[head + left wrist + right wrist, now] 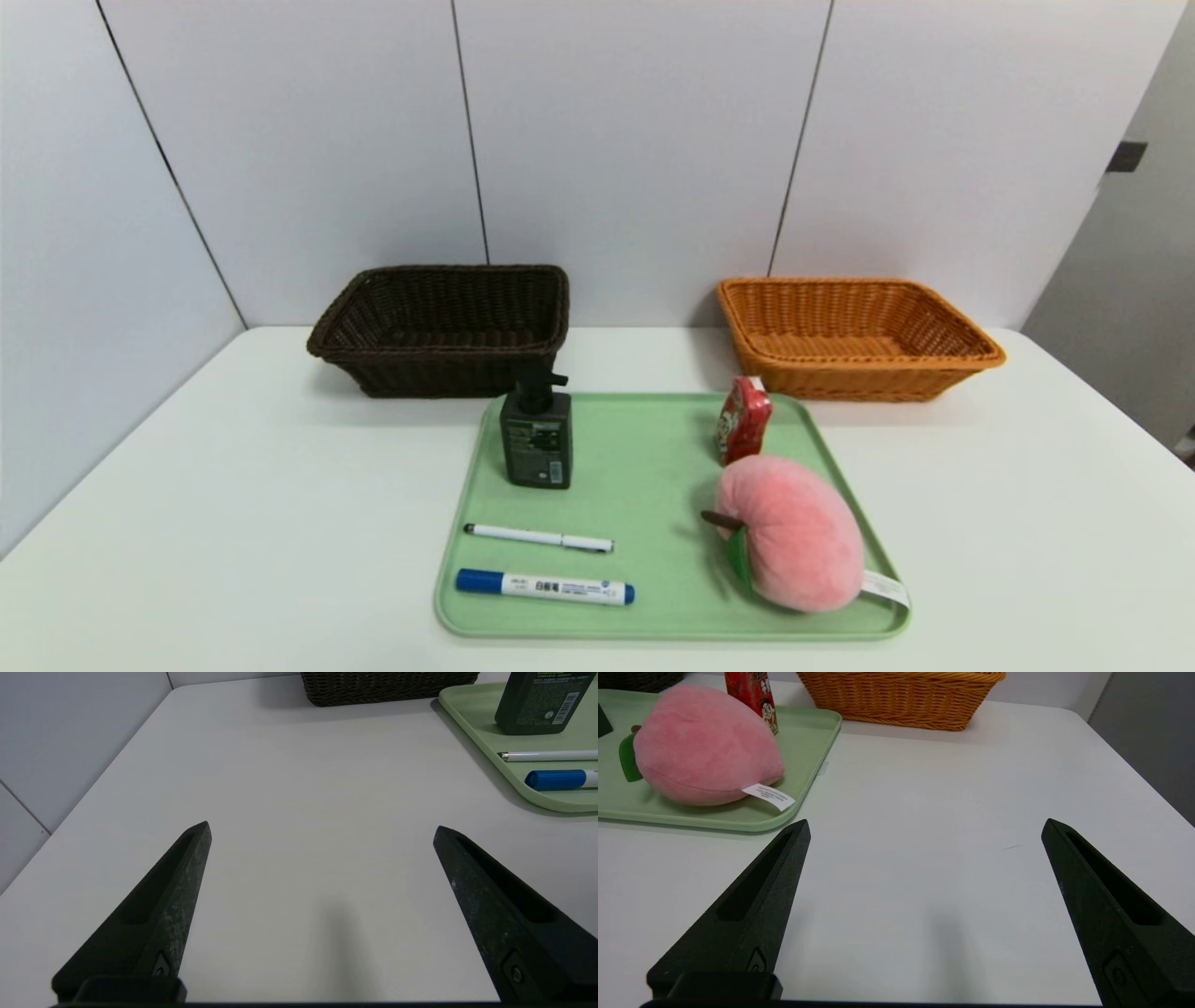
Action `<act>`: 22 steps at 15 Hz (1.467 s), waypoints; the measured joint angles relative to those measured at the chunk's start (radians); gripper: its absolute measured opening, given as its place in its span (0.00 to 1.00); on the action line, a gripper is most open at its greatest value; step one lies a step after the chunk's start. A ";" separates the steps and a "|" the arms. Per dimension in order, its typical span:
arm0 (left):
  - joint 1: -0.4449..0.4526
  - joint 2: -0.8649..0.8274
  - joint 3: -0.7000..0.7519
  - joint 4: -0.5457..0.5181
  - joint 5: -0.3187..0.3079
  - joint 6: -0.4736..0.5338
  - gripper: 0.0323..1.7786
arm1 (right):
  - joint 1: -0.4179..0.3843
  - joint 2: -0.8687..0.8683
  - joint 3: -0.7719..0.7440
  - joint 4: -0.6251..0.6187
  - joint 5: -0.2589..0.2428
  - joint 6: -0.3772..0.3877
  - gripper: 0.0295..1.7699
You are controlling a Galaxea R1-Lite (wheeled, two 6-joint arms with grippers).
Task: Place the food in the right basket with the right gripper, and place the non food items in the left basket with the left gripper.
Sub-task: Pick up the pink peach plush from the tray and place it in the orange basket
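The peach, at four o'clock on the tray, looks soft and light. It is best pinched across its middle. Both the left gripper and right gripper are held spread wide, empty

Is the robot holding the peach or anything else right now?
No, nothing. The left gripper and right gripper are open over bare table; the peach lies on the tray.

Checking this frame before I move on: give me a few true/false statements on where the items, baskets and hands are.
1. The peach lies on the tray. True.
2. The pump bottle is in the brown basket. False: it stands on the tray.
3. The left hand and the right hand are both open. True.
4. The snack packet is in the orange basket. False: it stands on the tray.
5. The pen lies between bottle and marker. True.
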 joint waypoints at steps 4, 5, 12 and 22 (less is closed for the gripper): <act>-0.001 0.000 0.000 0.002 0.002 -0.008 0.95 | 0.000 0.000 0.000 0.000 0.001 -0.001 0.97; -0.001 0.000 0.000 0.002 0.001 -0.007 0.95 | 0.000 0.000 0.000 0.000 0.002 -0.003 0.97; -0.001 0.000 -0.060 0.004 -0.060 0.001 0.95 | 0.000 0.000 -0.020 -0.022 0.013 0.001 0.97; -0.001 0.250 -0.374 -0.042 -0.168 -0.030 0.95 | 0.003 0.228 -0.447 0.102 0.275 0.001 0.97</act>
